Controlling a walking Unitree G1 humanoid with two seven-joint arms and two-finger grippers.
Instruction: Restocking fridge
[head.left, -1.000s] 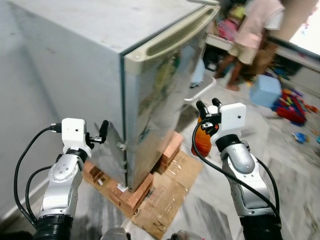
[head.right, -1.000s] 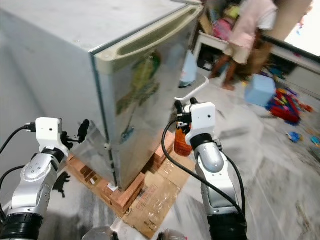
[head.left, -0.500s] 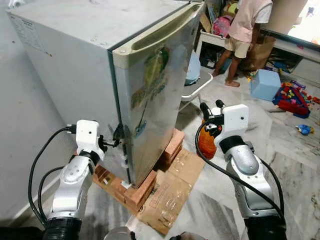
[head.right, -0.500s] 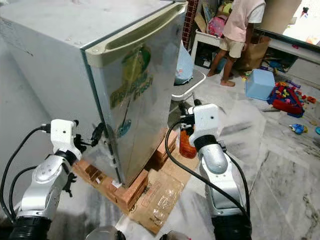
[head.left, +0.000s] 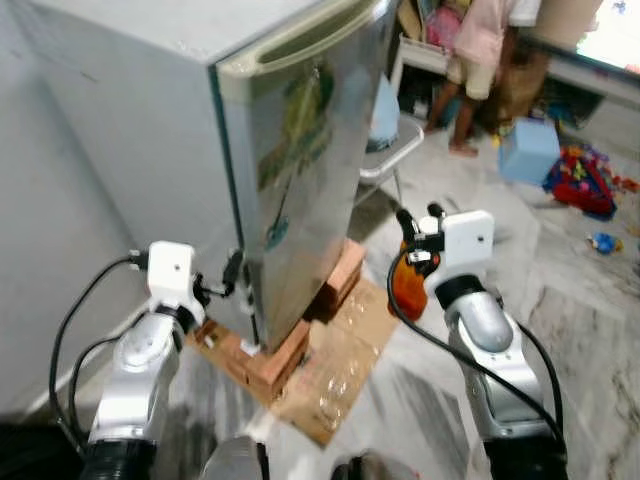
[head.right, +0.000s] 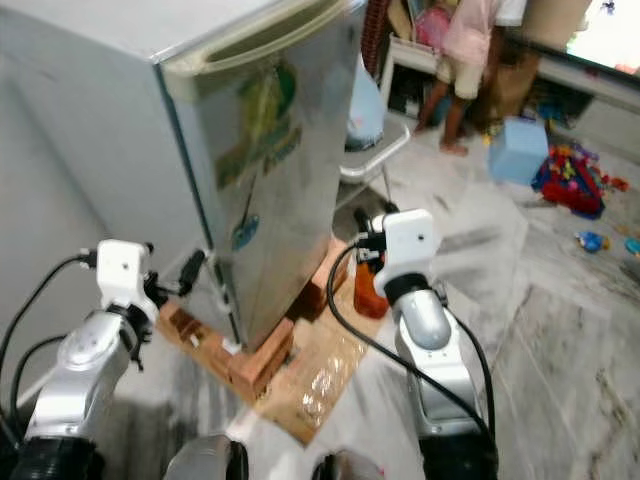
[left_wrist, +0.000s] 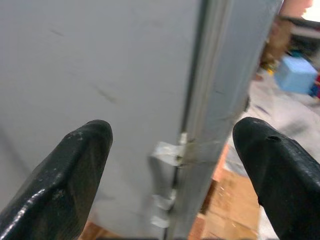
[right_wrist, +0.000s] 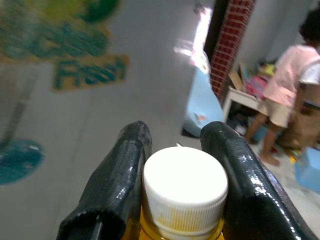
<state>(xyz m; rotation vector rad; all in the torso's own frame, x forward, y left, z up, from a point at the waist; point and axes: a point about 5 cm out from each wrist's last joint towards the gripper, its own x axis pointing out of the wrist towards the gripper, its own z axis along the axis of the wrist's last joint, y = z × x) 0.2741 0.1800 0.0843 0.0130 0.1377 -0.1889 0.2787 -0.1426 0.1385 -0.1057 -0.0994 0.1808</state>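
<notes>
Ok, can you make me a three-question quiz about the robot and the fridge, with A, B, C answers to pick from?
1. Where is the left gripper?
A. By the lower corner of the fridge, at the door's edge
B. On top of the fridge
C. Down on the cardboard

2. What colour is the cap on the bottle?
A. Red
B. White
C. Black

3. What is the fridge door doing?
A. Wide open
B. Lying on the floor
C. Shut

Answers:
1. A: the left wrist view looks between its spread fingers at the seam where door meets fridge side.
2. B: the right wrist view shows a white ribbed cap between the right gripper's fingers, above the orange bottle.
3. C: the door sits flush against the fridge body, with no gap showing shelves.
</notes>
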